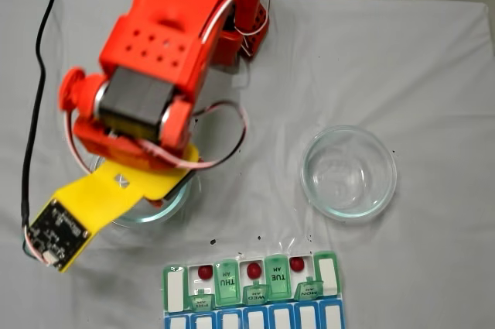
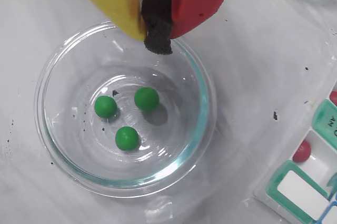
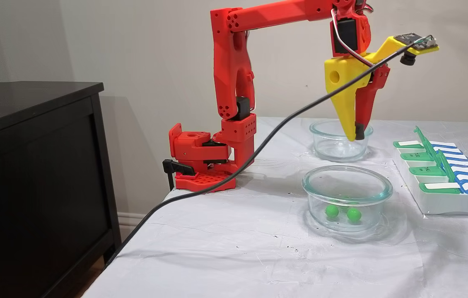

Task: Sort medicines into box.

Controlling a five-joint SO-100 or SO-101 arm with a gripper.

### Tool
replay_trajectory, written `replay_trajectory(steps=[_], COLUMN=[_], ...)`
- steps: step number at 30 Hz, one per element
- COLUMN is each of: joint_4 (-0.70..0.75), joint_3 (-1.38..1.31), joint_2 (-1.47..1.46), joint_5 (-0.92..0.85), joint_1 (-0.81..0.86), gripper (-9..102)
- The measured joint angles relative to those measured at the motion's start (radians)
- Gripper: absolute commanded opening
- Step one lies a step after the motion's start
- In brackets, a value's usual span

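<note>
Three green balls (image 2: 127, 118) lie loose in the near glass dish (image 2: 52, 150), clustered just off centre toward 6 o'clock in the wrist view; none touches another. Three red balls (image 1: 253, 270) already sit in separate open compartments of the box (image 1: 329, 276), which lies at 5 o'clock from that dish in a fixed view. Judgement: reds sorted, greens pending.

Gripper (image 2: 158, 23) hangs above the dish's 12 o'clock rim, yellow and red fingers pressed together on the dark foam pad (image 2: 157, 45), nothing pinched. Judgement: it is poised over the greens' dish because these are next; the jaws must spread before descent.

Second dish (image 1: 349, 172), at 3 o'clock in that fixed view, holds nothing; likely the reds' source.

Only the lids of the reds' compartments stand flipped up, giving access from above. Readable, upside down to the camera: THU AM, WED AM, TUE AM, MON AM. White blank labels on the blue row.

Surface (image 3: 225, 231) covered in white sheet, speckled.
</note>
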Motion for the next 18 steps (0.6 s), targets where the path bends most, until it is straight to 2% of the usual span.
replay_trajectory(steps=[10,15,18], joint_4=[0.002,-0.064,-0.141], joint_3=[-0.032,0.112,0.236], joint_2=[-0.063,-0.044,0.026], joint_5=[-0.130,-0.163,-0.160], joint_1=[0.130,0.135,0.135], gripper=[0,7,7])
